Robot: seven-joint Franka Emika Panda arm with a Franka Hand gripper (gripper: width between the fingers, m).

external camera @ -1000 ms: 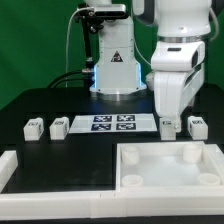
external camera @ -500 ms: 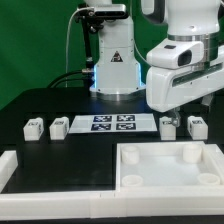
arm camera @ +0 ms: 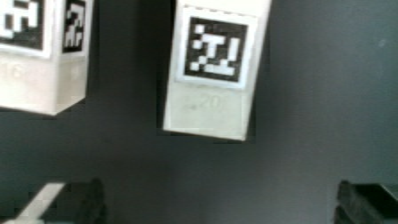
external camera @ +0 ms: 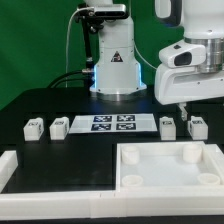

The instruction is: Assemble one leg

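Note:
Four small white legs with black-and-white tags stand on the black table: two at the exterior view's left (external camera: 33,127) (external camera: 58,127) and two at the right (external camera: 168,126) (external camera: 197,127). My gripper (external camera: 183,110) hangs open and empty just above and close to the outer right leg. In the wrist view one leg (arm camera: 217,70) lies ahead of the open gripper (arm camera: 217,205), and a second leg (arm camera: 39,55) lies beside it. The dark fingertips (arm camera: 63,202) show at the picture's edge, wide apart, touching nothing.
The large white tabletop (external camera: 128,160) with corner holes lies at the front right. The marker board (external camera: 112,123) lies between the leg pairs. A white L-shaped rail (external camera: 10,165) runs along the front left. The robot base (external camera: 113,60) stands behind.
The arm has swung toward the exterior view's right and dropped a little. The hand, which stood over the inner right leg, now hangs by the outer right leg. No leg has moved.

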